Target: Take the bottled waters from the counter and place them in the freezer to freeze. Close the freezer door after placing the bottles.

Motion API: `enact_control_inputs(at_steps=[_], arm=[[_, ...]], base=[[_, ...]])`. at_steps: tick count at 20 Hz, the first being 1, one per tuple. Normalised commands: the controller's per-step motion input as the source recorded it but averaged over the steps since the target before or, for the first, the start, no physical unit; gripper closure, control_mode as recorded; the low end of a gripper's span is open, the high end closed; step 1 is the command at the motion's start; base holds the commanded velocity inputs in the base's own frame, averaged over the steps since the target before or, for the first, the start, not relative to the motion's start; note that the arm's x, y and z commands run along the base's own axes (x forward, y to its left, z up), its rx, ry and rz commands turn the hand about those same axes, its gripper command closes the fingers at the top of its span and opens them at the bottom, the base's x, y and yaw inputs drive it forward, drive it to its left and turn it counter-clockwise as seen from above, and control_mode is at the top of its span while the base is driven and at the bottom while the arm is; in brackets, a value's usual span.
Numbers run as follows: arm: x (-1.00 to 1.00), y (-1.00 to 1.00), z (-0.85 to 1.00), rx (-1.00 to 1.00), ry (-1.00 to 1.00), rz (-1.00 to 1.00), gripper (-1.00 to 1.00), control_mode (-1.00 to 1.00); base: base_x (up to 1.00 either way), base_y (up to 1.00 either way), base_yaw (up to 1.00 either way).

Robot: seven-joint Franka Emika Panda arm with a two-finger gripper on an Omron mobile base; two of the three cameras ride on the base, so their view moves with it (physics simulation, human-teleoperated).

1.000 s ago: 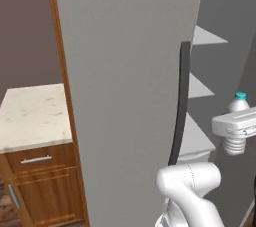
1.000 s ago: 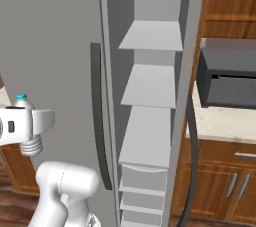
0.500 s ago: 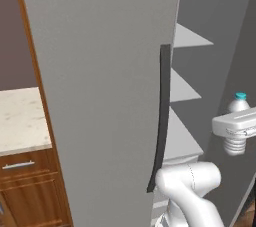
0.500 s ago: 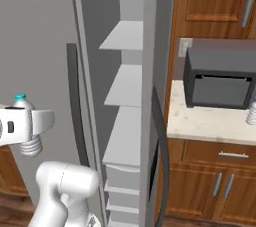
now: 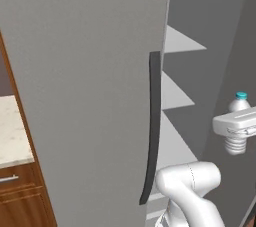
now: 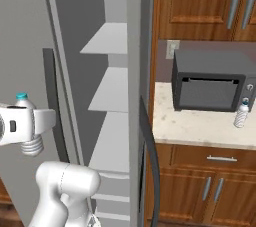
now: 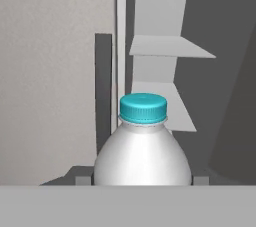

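Observation:
My gripper (image 5: 236, 124) is shut on a bottled water (image 5: 238, 105), a white ribbed bottle with a teal cap, held upright in front of the open freezer (image 5: 182, 96). In the right base view the gripper (image 6: 24, 121) holds this bottle (image 6: 31, 144) in front of the closed fridge door. From the hand view the bottle (image 7: 143, 153) stands before the door's dark handle (image 7: 103, 91) and the white shelves (image 7: 170, 46). A second bottled water (image 6: 241, 114) stands on the counter (image 6: 195, 128) at the right.
The freezer door (image 5: 85, 86) stands open at the right, the closed fridge door's long dark handle (image 5: 152, 126) near my arm. A grey toaster oven (image 6: 212, 86) sits on the counter under wooden cabinets. The open freezer door's handle (image 6: 150, 166) is just right of the shelves. Another counter piece (image 5: 10, 133) lies far left.
Both base views have shifted: the freezer and its door slid left, and the right counter with the second bottle came into view. The held bottle keeps its place in the gripper.

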Motion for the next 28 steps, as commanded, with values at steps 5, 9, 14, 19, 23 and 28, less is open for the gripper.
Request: enact_control_inputs(at_steps=[5,9,14,19,23,28], arm=[[0.0,0.0,0.0,0.0,0.0,0.0,1.0,1.0],[0.0,0.0,0.0,0.0,0.0,0.0,1.0,1.0],[0.0,0.0,0.0,0.0,0.0,0.0,1.0,1.0],[0.0,0.0,0.0,0.0,0.0,0.0,1.0,1.0],[0.0,0.0,0.0,0.0,0.0,0.0,1.0,1.0],[0.0,0.0,0.0,0.0,0.0,0.0,1.0,1.0]], base=[[0.23,0.0,-0.04],[0.21,0.0,0.0],[0.41,0.0,0.0],[0.49,0.0,0.0],[0.37,0.0,0.0],[0.27,0.0,0.0]])
